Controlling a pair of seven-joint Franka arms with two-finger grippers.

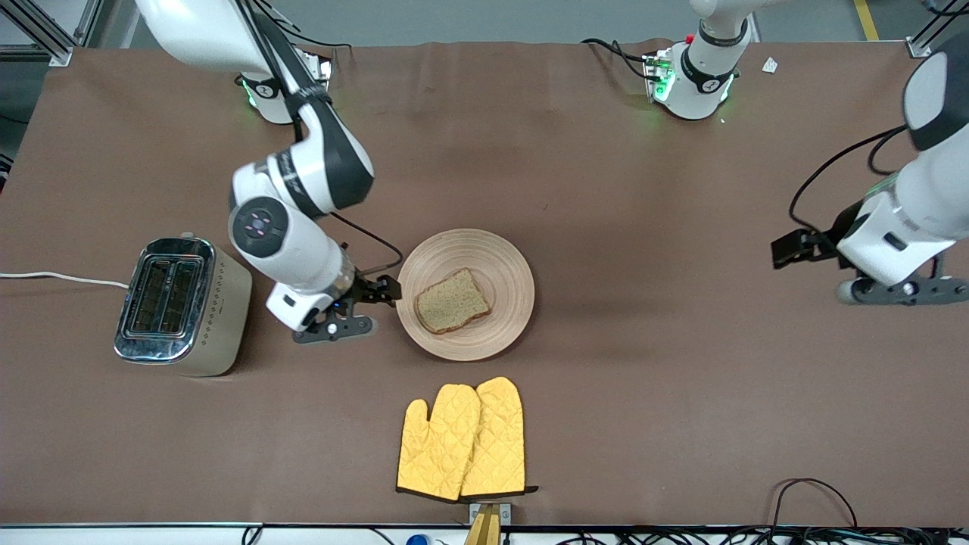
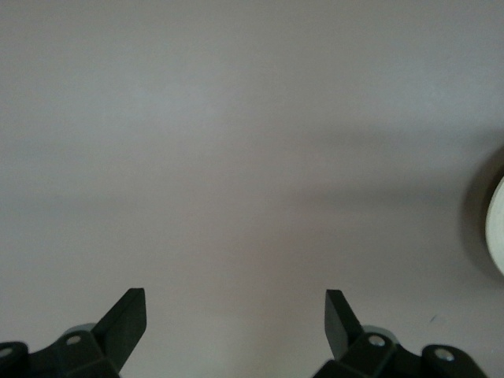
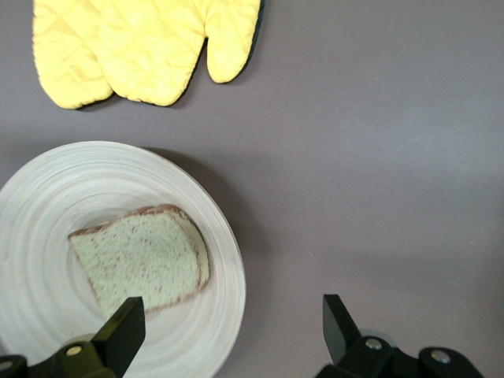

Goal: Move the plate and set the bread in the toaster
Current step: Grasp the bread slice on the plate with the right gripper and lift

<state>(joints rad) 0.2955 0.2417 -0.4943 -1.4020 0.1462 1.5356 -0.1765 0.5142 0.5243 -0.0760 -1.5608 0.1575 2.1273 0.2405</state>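
The beige wooden plate [image 1: 500, 265] lies mid-table with the slice of bread [image 1: 452, 301] on it. Both also show in the right wrist view: the plate [image 3: 213, 236] and the bread [image 3: 146, 256]. My right gripper [image 1: 387, 291] is open and high above the table near the plate's rim on the toaster's side; in the right wrist view [image 3: 232, 315] one finger is over the plate by the bread and the other is over bare table. The toaster [image 1: 182, 306] stands toward the right arm's end, slots empty. My left gripper [image 1: 783, 251] is open and empty over bare table at the left arm's end [image 2: 236, 315].
A pair of yellow oven mitts [image 1: 463, 440] lies nearer the front camera than the plate and also shows in the right wrist view [image 3: 142, 47]. The toaster's white cord [image 1: 60, 278] runs off the table's end. A pale curved edge [image 2: 496, 228] shows in the left wrist view.
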